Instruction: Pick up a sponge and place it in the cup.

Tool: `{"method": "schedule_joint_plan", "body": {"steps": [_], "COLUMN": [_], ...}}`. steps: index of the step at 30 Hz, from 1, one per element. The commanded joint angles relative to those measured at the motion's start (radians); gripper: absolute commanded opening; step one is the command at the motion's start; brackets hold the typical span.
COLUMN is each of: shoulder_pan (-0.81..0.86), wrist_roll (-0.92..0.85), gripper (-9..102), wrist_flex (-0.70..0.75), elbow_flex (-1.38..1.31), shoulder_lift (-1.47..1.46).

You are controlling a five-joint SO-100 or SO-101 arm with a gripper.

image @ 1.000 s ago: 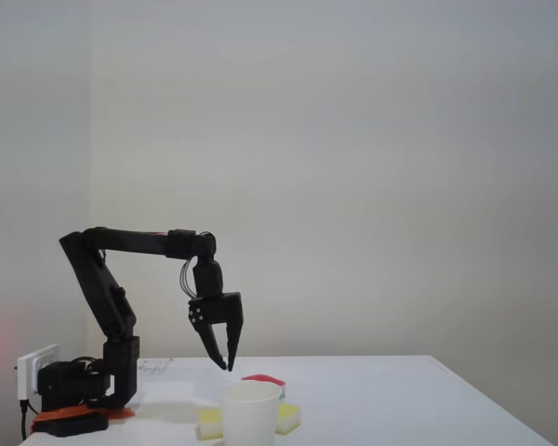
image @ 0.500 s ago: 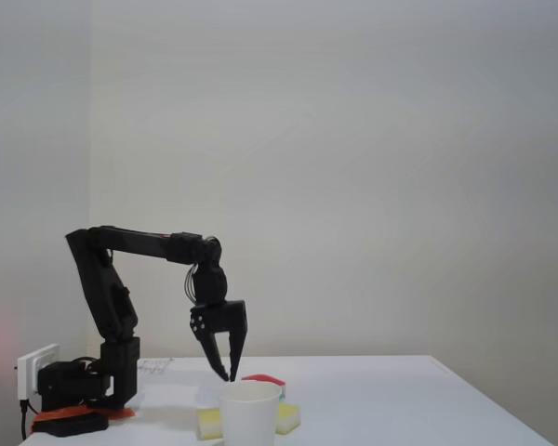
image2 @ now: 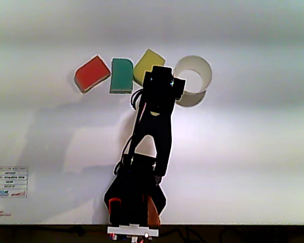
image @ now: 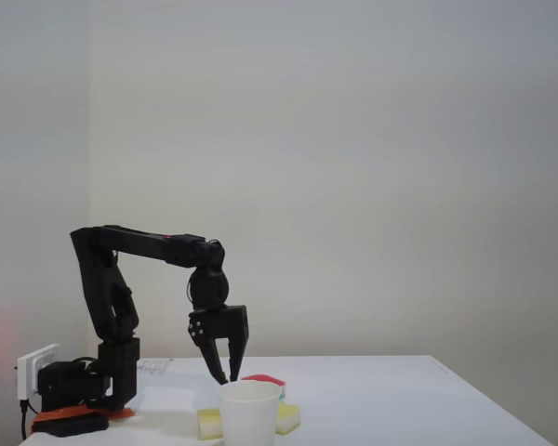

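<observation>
Here the hand (image: 222,379) hangs slightly parted and empty just behind the cup (image: 250,413), above the sponge (image2: 146,62), which lies on the worktop (image2: 243,152) beside the cup.

Matt white paper cup (image: 250,413); soft foam sponge (image2: 150,62); matt black plastic end effector (image: 225,376); smooth white table (image: 400,400).

Small white rectangular printed label (image2: 8,181) lying flat at the left edge of the white tabletop (image2: 243,162), near its front corner: several rows of coloured print, too small and blurred to read. No other lettering, brand or number legible.
</observation>
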Motion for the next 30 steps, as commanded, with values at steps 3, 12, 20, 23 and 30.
{"method": "schedule_joint_plan", "body": {"steps": [3, 12, 20, 23, 30], "shoulder_pan": [0.021, 0.017, 0.015, 0.012, 0.015], "wrist_roll": [0.041, 0.285, 0.535, 0.635, 0.818], "gripper": [0, 0, 0, 0, 0], "wrist_flex": [0.015, 0.034, 0.057, 0.057, 0.069], "elbow_flex": [-0.032, -0.023, -0.025, -0.023, -0.057], "shoulder_lift": [0.018, 0.014, -0.014, -0.025, -0.075]}}
